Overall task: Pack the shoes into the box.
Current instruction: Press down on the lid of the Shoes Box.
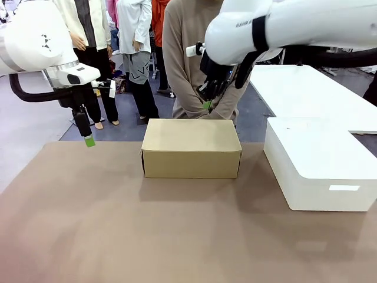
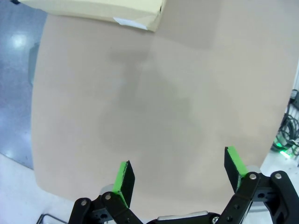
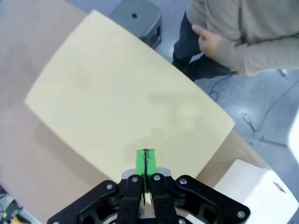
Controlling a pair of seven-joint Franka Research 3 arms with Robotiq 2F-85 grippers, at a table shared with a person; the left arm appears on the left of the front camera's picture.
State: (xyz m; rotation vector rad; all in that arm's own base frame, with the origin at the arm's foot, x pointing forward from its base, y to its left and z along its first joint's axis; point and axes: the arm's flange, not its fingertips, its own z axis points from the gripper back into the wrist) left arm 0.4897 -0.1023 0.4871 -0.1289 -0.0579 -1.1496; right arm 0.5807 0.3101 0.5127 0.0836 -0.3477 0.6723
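Brown table [image 1: 88, 236], closed box [image 1: 191, 147] at frame centre, right gripper [image 3: 145, 161] above its lid, pads pressed together, empty, left gripper [image 2: 180, 175] upper left, jaws wide, empty.

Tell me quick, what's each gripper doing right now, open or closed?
Left gripper: open, holding nothing, over the table.
Right gripper: closed, pads together, empty, above the closed box.

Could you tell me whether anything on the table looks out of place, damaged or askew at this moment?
Nothing stands out. The cardboard box sits closed and square on the table, undamaged. The white box lies flat beside it. The right gripper hangs shut above the box, and the left gripper is open over bare table.
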